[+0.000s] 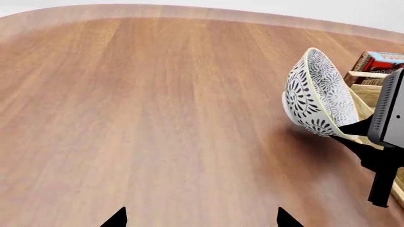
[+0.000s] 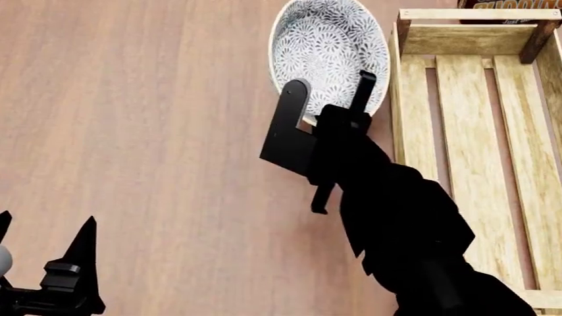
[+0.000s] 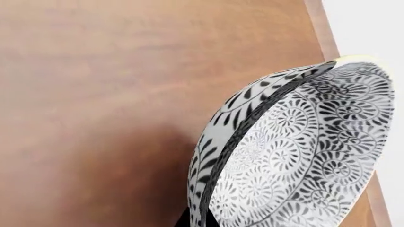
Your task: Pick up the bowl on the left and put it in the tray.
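The bowl (image 2: pixel 330 52), white with a grey-blue leaf pattern, hangs tilted on its side above the wooden table, just left of the tray (image 2: pixel 465 131). My right gripper (image 2: pixel 360 92) is shut on the bowl's near rim, one finger inside and one outside. In the left wrist view the bowl (image 1: pixel 315 94) is clear of the tabletop, with the right gripper (image 1: pixel 363 130) pinching its lower edge. The right wrist view is filled by the bowl (image 3: pixel 296 156), with its rim clamped between my fingertips (image 3: pixel 200 220). My left gripper (image 2: pixel 46 230) stands open and empty at the near left, as the left wrist view (image 1: pixel 202 218) confirms.
A chocolate pudding box (image 2: pixel 509 3) lies beyond the tray's far end and also shows in the left wrist view (image 1: pixel 382 61). The tray's far-left corner post (image 1: pixel 366 75) stands just right of the bowl. The brown table (image 2: pixel 158 131) stretches left, and its far edge (image 1: pixel 189 12) curves.
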`<state>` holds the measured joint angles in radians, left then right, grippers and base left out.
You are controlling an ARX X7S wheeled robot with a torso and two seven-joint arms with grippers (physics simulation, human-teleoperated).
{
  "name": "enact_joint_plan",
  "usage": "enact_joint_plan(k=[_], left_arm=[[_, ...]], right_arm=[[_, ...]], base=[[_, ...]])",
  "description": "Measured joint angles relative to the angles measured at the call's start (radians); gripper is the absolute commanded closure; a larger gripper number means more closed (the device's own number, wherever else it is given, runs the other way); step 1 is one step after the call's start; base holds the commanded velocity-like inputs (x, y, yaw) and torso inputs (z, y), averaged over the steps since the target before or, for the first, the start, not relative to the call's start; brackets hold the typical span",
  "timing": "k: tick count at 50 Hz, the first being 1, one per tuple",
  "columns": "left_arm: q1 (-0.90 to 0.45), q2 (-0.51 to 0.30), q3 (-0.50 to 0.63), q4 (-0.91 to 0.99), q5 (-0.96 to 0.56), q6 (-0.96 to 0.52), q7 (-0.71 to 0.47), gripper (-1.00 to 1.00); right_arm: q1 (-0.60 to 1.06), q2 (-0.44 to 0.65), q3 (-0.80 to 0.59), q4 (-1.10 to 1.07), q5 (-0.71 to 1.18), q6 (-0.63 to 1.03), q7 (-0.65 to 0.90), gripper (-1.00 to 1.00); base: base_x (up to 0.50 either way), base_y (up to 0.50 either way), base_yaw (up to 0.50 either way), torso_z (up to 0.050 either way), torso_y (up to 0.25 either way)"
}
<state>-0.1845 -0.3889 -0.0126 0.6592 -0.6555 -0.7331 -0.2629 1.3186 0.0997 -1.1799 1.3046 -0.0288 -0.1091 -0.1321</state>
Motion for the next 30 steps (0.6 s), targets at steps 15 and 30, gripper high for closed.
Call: enact_joint_plan(k=[15, 30], left_arm=[[-0.001, -0.004, 0.010, 0.013, -0.003, -0.003, -0.009, -1.00], [-0.004, -0.006, 0.019, 0.023, -0.008, -0.006, -0.018, -1.00]], right_arm=[[0.033, 0.242, 0.009, -0.577, 0.014, 0.299, -0.051, 1.00], [0.077, 0.515, 0.063, -1.086, 0.020, 0.584, -0.099, 1.00]], base=[[0.00, 0.00, 0.00, 0.000, 0.000], [0.00, 0.00, 0.00, 0.000, 0.000]])
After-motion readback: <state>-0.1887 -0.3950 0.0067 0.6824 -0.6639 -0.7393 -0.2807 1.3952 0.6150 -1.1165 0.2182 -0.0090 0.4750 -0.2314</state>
